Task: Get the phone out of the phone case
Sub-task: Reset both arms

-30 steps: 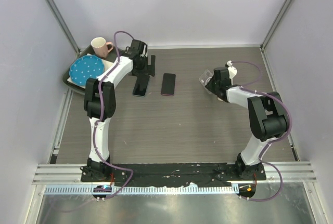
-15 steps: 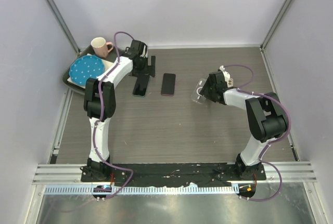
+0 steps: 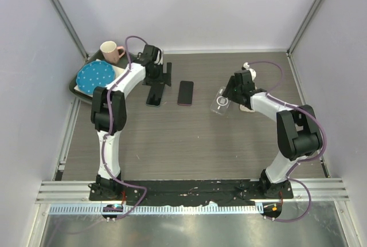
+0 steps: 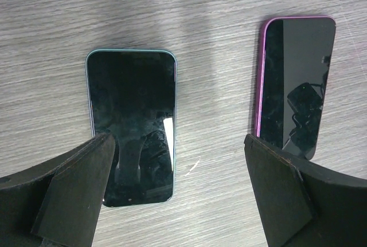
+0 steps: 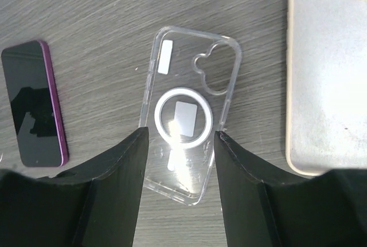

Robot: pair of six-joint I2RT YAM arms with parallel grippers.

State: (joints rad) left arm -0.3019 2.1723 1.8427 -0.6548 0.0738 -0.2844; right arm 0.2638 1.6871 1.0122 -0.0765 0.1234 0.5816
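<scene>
Clear plastic phone case (image 5: 186, 126) empty on desk (image 3: 189, 138) between half-open right fingers (image 5: 114, 172), grip unclear. Left of case: purple-edged phone (image 4: 295, 81), then teal-edged phone (image 4: 132, 124), lengthwise beneath wide-open, empty left fingers (image 4: 74, 195); left arm nearer.

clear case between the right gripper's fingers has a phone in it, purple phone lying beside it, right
No, the clear case is empty: the right wrist view shows table through it. The right gripper and purple phone are as stated.
</scene>
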